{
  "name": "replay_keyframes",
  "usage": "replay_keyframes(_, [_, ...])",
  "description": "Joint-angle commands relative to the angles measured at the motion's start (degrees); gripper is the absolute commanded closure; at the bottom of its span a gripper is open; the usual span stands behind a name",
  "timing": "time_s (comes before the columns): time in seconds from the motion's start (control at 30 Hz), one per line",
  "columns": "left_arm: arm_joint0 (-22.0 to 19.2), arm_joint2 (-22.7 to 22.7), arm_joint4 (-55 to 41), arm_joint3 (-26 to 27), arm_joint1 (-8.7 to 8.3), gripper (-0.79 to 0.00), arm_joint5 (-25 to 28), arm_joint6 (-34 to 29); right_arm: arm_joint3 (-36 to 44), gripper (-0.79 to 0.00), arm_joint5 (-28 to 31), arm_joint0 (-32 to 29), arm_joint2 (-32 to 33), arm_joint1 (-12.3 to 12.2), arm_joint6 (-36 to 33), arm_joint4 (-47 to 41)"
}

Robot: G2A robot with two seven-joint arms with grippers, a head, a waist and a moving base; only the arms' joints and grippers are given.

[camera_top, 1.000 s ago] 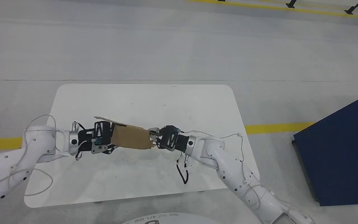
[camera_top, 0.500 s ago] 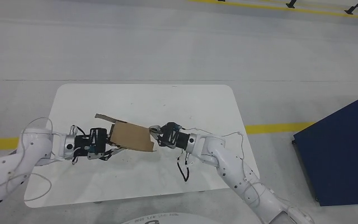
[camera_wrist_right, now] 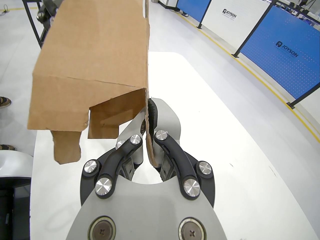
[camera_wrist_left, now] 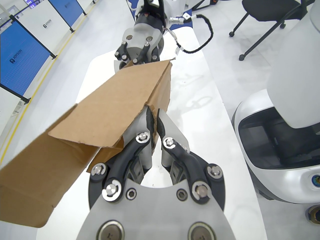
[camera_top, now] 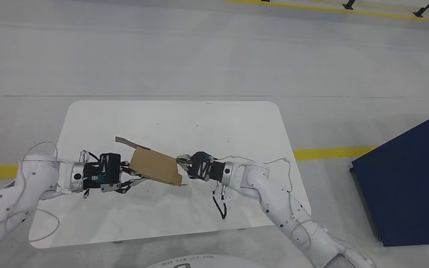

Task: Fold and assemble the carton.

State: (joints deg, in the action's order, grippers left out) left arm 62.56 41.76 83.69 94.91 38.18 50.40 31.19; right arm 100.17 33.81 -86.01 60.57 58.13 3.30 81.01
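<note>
A brown cardboard carton (camera_top: 156, 165) hangs above the white table (camera_top: 221, 127) between my two arms, part opened into a tube with loose flaps at both ends. My left gripper (camera_top: 127, 178) is shut on a wall edge at one end of the carton (camera_wrist_left: 120, 106), its fingers (camera_wrist_left: 160, 126) pinching the cardboard. At the opposite end my right gripper (camera_top: 184, 165) is shut on another wall edge of the carton (camera_wrist_right: 95, 41); its fingertips (camera_wrist_right: 151, 112) clamp the thin panel. The right gripper (camera_wrist_left: 136, 61) also shows beyond the carton in the left wrist view.
The table's front edge lies close below both arms. A black cable (camera_top: 219, 201) hangs from the right arm. A dark blue panel (camera_top: 399, 181) stands on the floor at the right. Bare tabletop stretches behind the carton.
The carton has opened from a flat strip into a wider tilted tube. My left gripper drew back toward the left and slightly toward the front edge; the right gripper stayed roughly in place.
</note>
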Motion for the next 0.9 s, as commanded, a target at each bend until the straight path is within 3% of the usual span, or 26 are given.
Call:
replay_keyframes(0.0, [0.3, 0.4, 0.4, 0.2, -0.01, 0.000, 0.1, 0.3, 0.1, 0.000, -0.1, 0.2, -0.5, 0.1, -0.7, 1.3])
replay_keyframes(0.2, [1.4, 1.9, -0.1, -0.3, -0.04, 0.000, -0.5, 1.0, 0.4, -0.012, -0.3, 0.2, -1.3, 0.2, -0.9, 2.9])
replay_keyframes(0.3, [1.9, 2.6, -0.5, -0.6, -0.02, 0.000, -0.4, 1.4, 0.4, -0.256, -0.2, 0.0, -1.0, 0.1, -0.3, 2.8])
replay_keyframes(0.37, [2.2, 3.1, -0.5, -0.8, -0.05, 0.000, -0.4, 1.8, 0.6, -0.311, 0.1, -0.3, -0.6, 0.0, 0.2, 2.6])
replay_keyframes(0.67, [4.0, 6.0, 0.9, -1.3, -0.60, 0.000, -0.1, 3.4, 2.0, -0.292, 3.0, -4.7, 6.9, -1.4, 7.5, -0.8])
replay_keyframes(0.87, [7.0, 8.0, 5.7, 1.7, -1.49, 0.000, -2.9, -2.0, 2.0, -0.271, 4.0, -7.8, 12.7, -2.2, 11.8, -5.2])
